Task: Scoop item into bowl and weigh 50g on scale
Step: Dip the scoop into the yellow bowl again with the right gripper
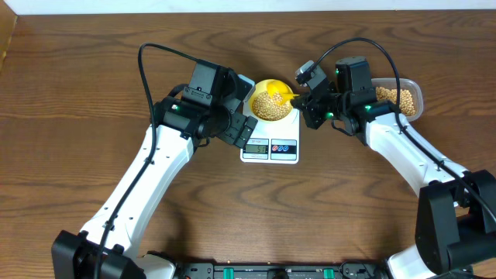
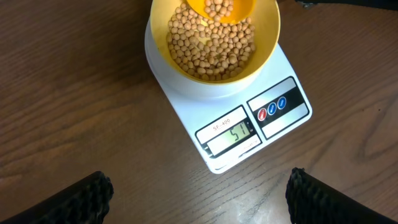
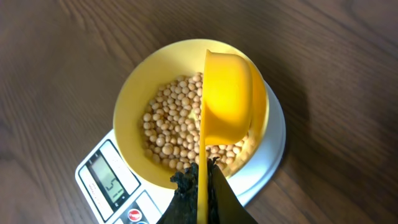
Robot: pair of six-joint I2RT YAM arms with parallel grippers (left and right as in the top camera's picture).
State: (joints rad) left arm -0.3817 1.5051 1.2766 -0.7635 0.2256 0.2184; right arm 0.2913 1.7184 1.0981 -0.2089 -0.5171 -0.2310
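Right wrist view: right fingers (image 3: pixel 185 198) pinched tight on the scoop (image 3: pixel 227 99) over the bowl (image 3: pixel 132 102); left fingers (image 2: pixel 81 196) spread wide, empty.

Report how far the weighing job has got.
Done: soybeans sit in the yellow bowl on the scale; its display seems to read 51. In hand: right gripper holds the scoop over the bowl. Remaining: probably trimming a bean or two, then withdrawing.

white rectangular digital scale (image 1: pixel 270 156) digits too small overhead | pale yellow round bowl (image 2: pixel 264 43) far rim cut off, left-wrist view | bright yellow plastic scoop (image 3: pixel 227 93) handle hidden in right gripper (image 3: pixel 202 175)
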